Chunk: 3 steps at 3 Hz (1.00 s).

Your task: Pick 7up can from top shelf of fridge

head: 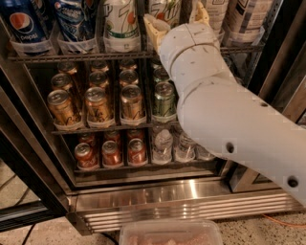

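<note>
Two 7up cans stand in clear trays on the top shelf (71, 56) of the fridge (158, 201): one (122, 24) left of my gripper, one (165, 8) between its fingers. My gripper (174, 11) is at the top shelf at the top middle of the camera view. Its fingers are spread, the left finger (153, 29) to the left of that can and the right finger (201, 12) to its right. The jaws are open around the can. My white arm (229, 119) hides the right part of the shelves.
Blue Pepsi cans (24, 24) stand at the top left, pale cans (244, 19) at the top right. The rack below holds copper cans (98, 103) and green cans (164, 98); lower are red cans (111, 153) and water bottles (161, 143). A clear plastic container (169, 233) lies at the bottom edge.
</note>
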### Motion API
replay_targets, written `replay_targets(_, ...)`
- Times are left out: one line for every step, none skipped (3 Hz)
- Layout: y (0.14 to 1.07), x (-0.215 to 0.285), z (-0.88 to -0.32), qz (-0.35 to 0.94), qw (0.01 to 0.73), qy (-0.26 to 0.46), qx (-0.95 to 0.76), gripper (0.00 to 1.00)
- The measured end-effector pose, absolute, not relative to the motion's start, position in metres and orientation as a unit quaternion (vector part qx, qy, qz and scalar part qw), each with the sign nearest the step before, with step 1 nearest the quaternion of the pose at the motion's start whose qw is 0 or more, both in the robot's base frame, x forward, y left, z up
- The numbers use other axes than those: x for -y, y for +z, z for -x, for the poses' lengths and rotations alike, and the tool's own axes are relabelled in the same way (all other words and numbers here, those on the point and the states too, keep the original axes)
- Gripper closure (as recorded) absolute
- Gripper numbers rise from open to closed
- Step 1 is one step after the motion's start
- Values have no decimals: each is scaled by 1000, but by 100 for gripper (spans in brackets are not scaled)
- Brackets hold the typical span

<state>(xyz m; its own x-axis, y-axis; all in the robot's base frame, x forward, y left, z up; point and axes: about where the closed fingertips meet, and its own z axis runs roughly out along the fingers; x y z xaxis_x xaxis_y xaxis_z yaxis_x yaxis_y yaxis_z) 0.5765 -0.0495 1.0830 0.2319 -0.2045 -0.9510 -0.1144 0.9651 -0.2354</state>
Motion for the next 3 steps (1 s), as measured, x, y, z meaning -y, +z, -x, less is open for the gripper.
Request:
replay_targets(1078,42,-578,129,768,-16,-627,40)
replay_targets(1071,30,-584,132,758,-3,-638,42)
replay_targets(1079,38,-596,124,763,-13,-634,42)
